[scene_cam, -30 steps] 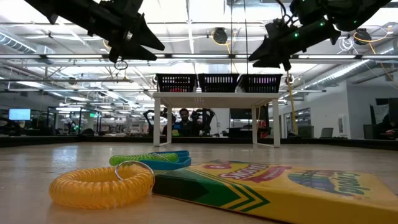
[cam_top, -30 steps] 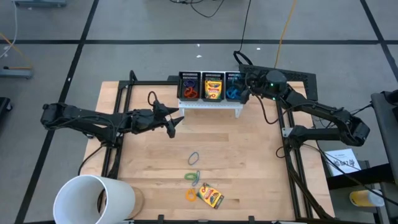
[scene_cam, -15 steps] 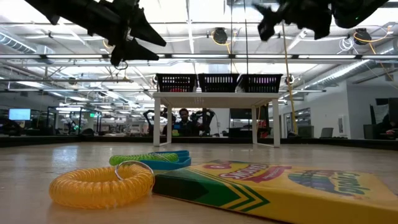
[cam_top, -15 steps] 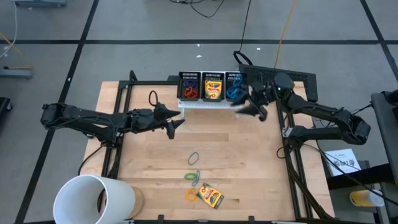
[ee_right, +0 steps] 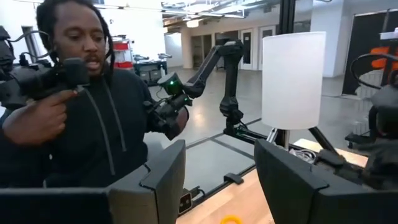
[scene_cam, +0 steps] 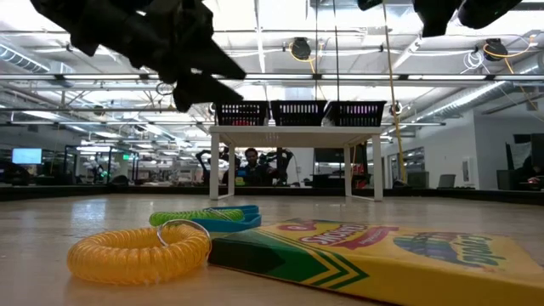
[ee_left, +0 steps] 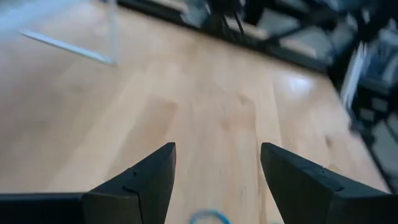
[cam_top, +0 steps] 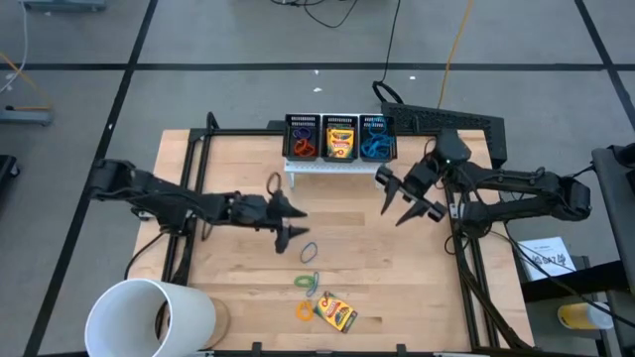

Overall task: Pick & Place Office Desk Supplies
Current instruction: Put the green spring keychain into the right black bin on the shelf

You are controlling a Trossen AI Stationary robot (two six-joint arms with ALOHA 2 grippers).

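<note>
A yellow-and-green crayon box [cam_top: 335, 313] lies flat near the table's near edge, beside an orange coil loop [cam_top: 304, 310], a green loop [cam_top: 308, 282] and a blue loop [cam_top: 310, 252]. The low view shows the box [scene_cam: 382, 255] and coil [scene_cam: 140, 252] up close. My left gripper [cam_top: 294, 226] hovers open just left of and above the blue loop [ee_left: 208, 218], its fingers slanting down. My right gripper [cam_top: 393, 198] hangs open in the air in front of the bins, pointing about level; nothing sits between its fingers [ee_right: 217, 180].
Three black mesh bins [cam_top: 340, 138] stand on a white shelf [cam_top: 337, 167] at the far edge, holding loops and a crayon box. A large white cup [cam_top: 149, 317] lies at the near left corner. A person [ee_right: 93, 106] stands beyond the table.
My left gripper has gone toward the table's right and near edges and down, tipping toward the blue loop. My right gripper has drawn back from the bins toward the near edge, risen, and swung up from pointing down to about level.
</note>
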